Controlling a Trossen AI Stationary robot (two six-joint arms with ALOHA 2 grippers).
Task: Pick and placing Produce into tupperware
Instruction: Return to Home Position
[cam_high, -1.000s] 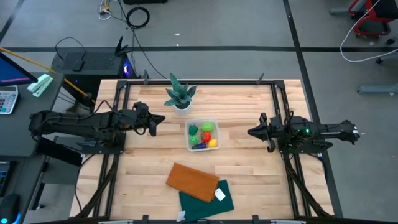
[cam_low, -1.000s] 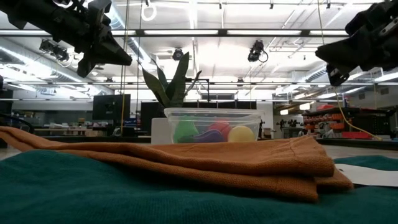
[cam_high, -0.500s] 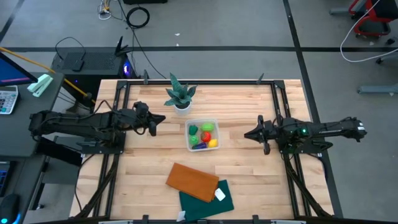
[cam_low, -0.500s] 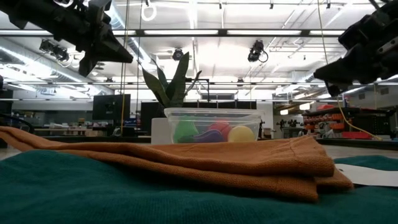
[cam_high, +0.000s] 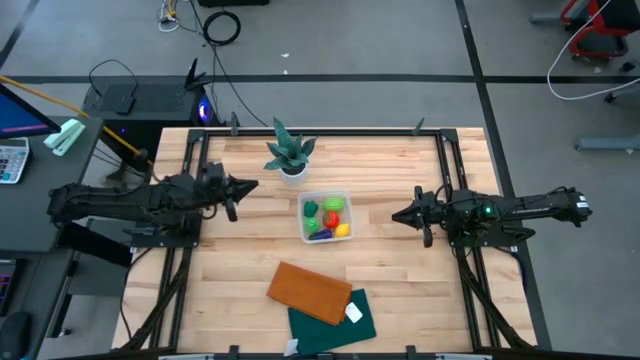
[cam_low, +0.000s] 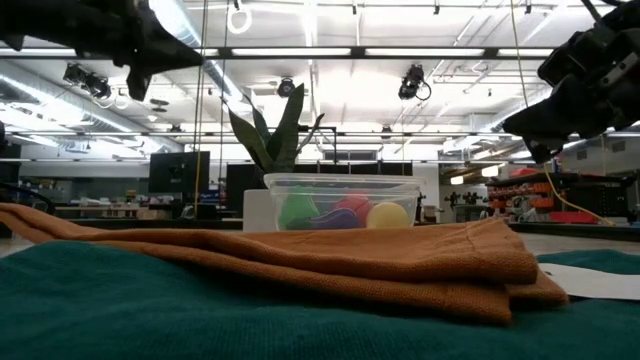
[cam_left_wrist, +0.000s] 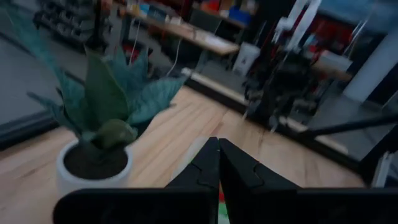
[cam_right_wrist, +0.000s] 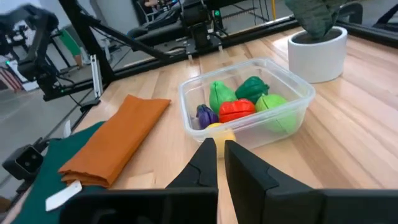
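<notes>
Now | tupperware (cam_high: 325, 216) with produce (cam_high: 328, 217) between pincers | left pincer (cam_high: 252, 184) clenched | right pincer (cam_high: 396, 216) clenched

- produce (cam_high: 326, 218) lies in the tupperware (cam_high: 345, 198), mid-bench (cam_high: 400, 170)
- potted plant (cam_high: 289, 152) just behind the tupperware
- folded cloths (cam_high: 312, 292) in front of it

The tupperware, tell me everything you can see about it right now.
The tupperware is a clear, shallow, squarish plastic tub with rounded corners and no lid, upright on the wooden table near its middle, just in front of the potted plant. The produce lies inside it: light green, dark green, red, purple and yellow pieces. Neither gripper touches it.
</notes>
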